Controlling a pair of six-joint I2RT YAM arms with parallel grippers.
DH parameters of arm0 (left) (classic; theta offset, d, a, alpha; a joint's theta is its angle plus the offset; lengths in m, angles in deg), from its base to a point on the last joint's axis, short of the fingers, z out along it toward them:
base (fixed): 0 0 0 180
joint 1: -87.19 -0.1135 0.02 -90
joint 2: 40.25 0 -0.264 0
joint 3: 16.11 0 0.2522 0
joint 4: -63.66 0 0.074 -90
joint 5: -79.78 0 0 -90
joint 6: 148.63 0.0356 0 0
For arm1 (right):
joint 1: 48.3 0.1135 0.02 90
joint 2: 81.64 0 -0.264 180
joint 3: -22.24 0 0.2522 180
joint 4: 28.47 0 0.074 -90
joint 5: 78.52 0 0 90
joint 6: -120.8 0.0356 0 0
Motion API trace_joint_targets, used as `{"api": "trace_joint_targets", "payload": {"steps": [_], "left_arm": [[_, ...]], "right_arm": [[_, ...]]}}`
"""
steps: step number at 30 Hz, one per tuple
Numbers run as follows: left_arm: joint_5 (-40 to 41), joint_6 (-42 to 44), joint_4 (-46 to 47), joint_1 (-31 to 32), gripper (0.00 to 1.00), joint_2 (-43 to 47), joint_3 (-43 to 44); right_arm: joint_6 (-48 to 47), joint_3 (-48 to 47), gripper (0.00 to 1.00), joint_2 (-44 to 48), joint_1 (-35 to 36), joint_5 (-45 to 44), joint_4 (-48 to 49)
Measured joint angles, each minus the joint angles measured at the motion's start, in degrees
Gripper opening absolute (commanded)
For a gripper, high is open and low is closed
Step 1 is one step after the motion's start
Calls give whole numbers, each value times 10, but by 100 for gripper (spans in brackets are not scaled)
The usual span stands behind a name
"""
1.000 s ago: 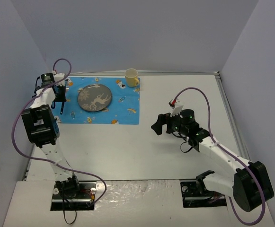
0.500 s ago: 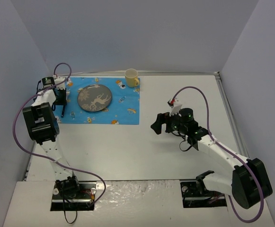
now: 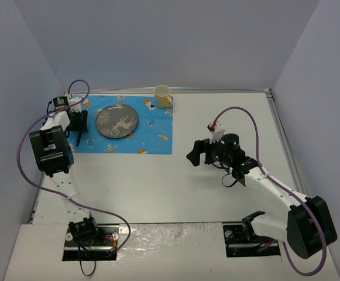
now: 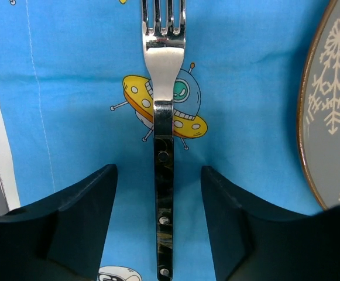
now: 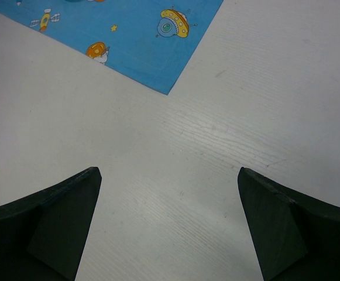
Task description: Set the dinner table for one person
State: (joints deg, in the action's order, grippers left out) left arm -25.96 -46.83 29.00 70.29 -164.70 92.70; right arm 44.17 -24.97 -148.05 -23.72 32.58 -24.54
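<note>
My left hand [image 4: 158, 170] is partly open, its fingers either side of the fork [image 4: 164, 58] handle with blue showing in both gaps, gripping nothing. The fork lies flat on the blue mat [image 4: 70, 70], tines toward 12 o'clock, at 9 o'clock of the plate [image 3: 117, 120]. A yellow mug [image 3: 162, 95] stands at the plate's 2 o'clock. My right hand [image 5: 168, 172] hangs wide open and empty above the white table [image 3: 158, 181], which carries the mat toward its 11 o'clock.
</note>
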Motion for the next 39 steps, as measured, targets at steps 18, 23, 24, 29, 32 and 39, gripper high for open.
{"api": "trace_joint_targets", "payload": {"steps": [18,23,24,29,32,39], "left_arm": [[220,-325,-37,0,94,456,-287],[228,-378,-50,-18,94,480,-397],[223,-385,-52,-25,93,476,-419],[210,-413,-66,-45,87,458,-487],[206,-421,-58,-45,83,445,-490],[205,-425,-39,-45,75,397,-490]], "right_arm": [[2,0,100,81,2,15,-17],[5,1,100,98,9,19,-20],[5,1,100,102,12,19,-21],[5,2,100,124,29,19,-25],[5,2,100,132,36,19,-26],[5,5,100,153,41,19,-26]]}}
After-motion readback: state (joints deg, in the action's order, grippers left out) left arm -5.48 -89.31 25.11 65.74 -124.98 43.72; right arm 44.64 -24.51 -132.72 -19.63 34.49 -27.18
